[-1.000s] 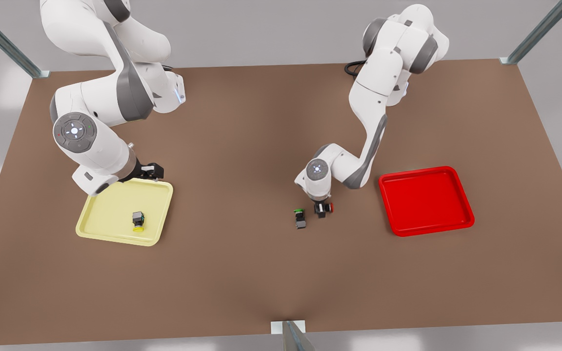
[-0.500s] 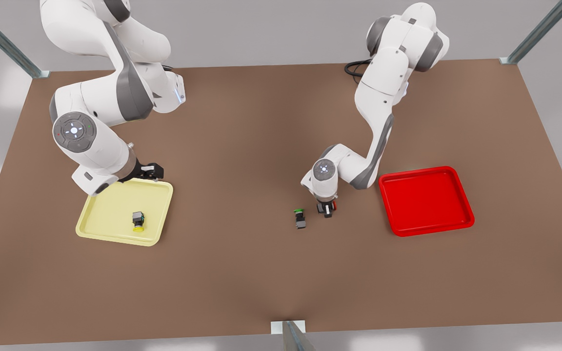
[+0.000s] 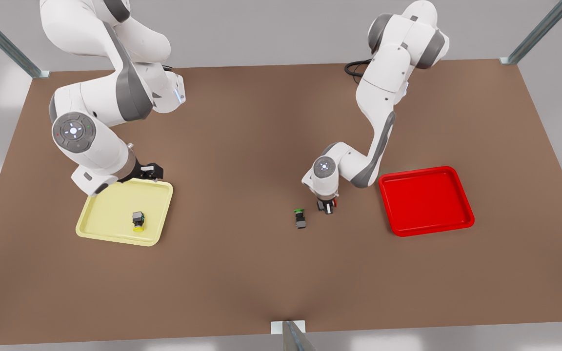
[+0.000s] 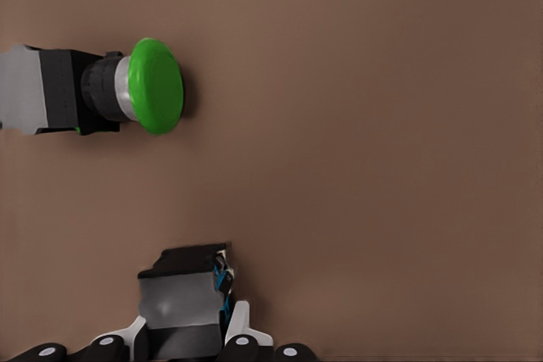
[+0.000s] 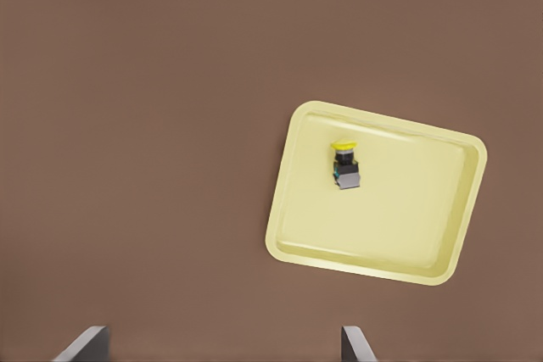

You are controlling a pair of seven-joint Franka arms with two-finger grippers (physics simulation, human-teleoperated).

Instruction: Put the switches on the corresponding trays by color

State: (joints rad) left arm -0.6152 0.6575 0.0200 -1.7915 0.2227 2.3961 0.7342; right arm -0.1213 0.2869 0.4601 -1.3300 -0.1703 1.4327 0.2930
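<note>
- Holding the red switch (image 3: 332, 204) in the left gripper (image 3: 328, 208), I read the jaws as clamped on its dark body (image 4: 182, 294); it sits low over the table (image 3: 261, 273), just beside the green switch (image 3: 300, 218) and short of the red tray (image 3: 426, 200).
- Judging the step: carry toward the front view's right with enough height to pass the tray's raised rim, then lower over the middle of the tray floor before letting go.
- Keeping clear of the green switch matters; it lies close and belongs to neither tray.
- The yellow switch (image 5: 344, 163) already lies inside the yellow tray (image 5: 441, 209), away from the rims.
- The right gripper (image 5: 222, 343) waits above and beside that tray, fingers spread wide, holding nothing.
- Hard to make out: in the left wrist view the red cap is out of sight, and the fingers cover part of the body.
- In the front view the wrist covers most of the grasp, so I cannot tell how squarely the switch sits.
</note>
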